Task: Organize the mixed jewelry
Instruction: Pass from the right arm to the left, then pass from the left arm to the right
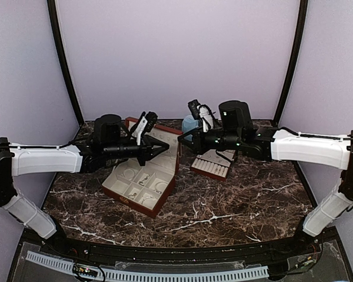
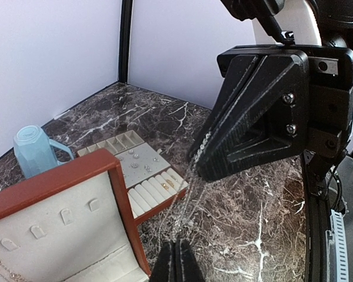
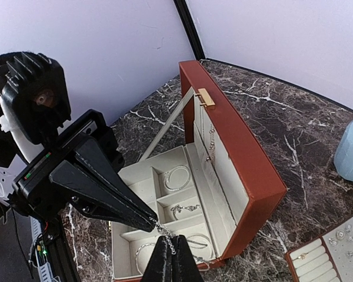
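**Left gripper [image 2: 175, 259] and right gripper [image 3: 173, 256] both pinched on one silver chain [image 2: 188, 191]**

We see each pair of jaws closed tight on the chain, which spans the small gap between the two fingertips. It hangs in the air above the marble table [image 2: 253, 229], just right of the open jewelry box [image 3: 253, 170] and left of the slotted tray [image 2: 122, 141].

We judge the chain very light, limp and slippery. It will sag, swing and kink, and it could snag or snap if the arms pull apart. We would hold it near an end, or at the clasp if one shows, and keep some slack.

A bracelet hoop [image 3: 176, 176] and other pieces already lie in the box's compartments. Small studs [image 2: 138, 161] sit on the tray. An upturned pale blue mug [image 2: 35, 150] stands beyond the tray at the far edge.
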Available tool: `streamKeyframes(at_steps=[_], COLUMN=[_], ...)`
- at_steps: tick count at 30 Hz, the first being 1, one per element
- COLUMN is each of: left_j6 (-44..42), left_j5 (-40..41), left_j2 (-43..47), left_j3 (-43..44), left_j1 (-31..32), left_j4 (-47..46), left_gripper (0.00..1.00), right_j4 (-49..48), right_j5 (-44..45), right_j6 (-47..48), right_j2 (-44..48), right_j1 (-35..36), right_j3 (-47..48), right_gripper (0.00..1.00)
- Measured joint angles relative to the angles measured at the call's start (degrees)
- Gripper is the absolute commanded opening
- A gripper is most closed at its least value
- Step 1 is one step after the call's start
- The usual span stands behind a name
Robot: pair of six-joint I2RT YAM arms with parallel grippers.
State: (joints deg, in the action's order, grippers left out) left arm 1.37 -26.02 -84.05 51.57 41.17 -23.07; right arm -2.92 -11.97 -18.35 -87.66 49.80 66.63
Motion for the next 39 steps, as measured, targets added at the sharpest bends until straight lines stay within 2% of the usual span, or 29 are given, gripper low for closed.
streamKeyframes(at_steps=[11, 14, 16, 21, 25, 28, 39], left_j6=[-2.0, -3.1, -3.8, -4.9, -5.3, -5.4, -6.3], left_j5=[-0.2, -1.5, -2.3, -4.2, -5.6, -6.2, -7.0], left_j2=[0.0, -0.5, -0.8, -1.7, -3.1, -3.7, -4.1], left_j3=[0.6, 3.4, 5.2, 8.0, 9.3, 10.3, 13.8], left_j1=[0.0, 0.0, 0.0, 0.1, 0.2, 0.3, 0.2], left_j4=[3.4, 7.0, 8.9, 13.2, 17.2, 20.2, 29.3], left_gripper=[0.00, 0.00, 0.00, 0.00, 0.00, 0.00, 0.00], right_j4=[0.0, -0.7, -1.8, -5.8, -11.2, -14.4, -22.0], right_j5=[0.2, -0.6, -1.2, -2.6, -3.7, -3.6, 2.4], right_j6=[-1.0, -1.6, -2.4, -3.4, -3.7, -4.0, -4.0], right_j2=[0.0, -0.3, -0.5, -0.6, -0.3, 0.0, 0.0], right_j1=[-0.2, -0.6, -0.9, -1.2, -1.2, -1.0, 3.6], right_j3=[-2.5, -4.3, -6.0, -11.2, -16.0, -18.8, -19.6], right_gripper=[0.00, 0.24, 0.36, 0.49, 0.48, 0.41, 0.35])
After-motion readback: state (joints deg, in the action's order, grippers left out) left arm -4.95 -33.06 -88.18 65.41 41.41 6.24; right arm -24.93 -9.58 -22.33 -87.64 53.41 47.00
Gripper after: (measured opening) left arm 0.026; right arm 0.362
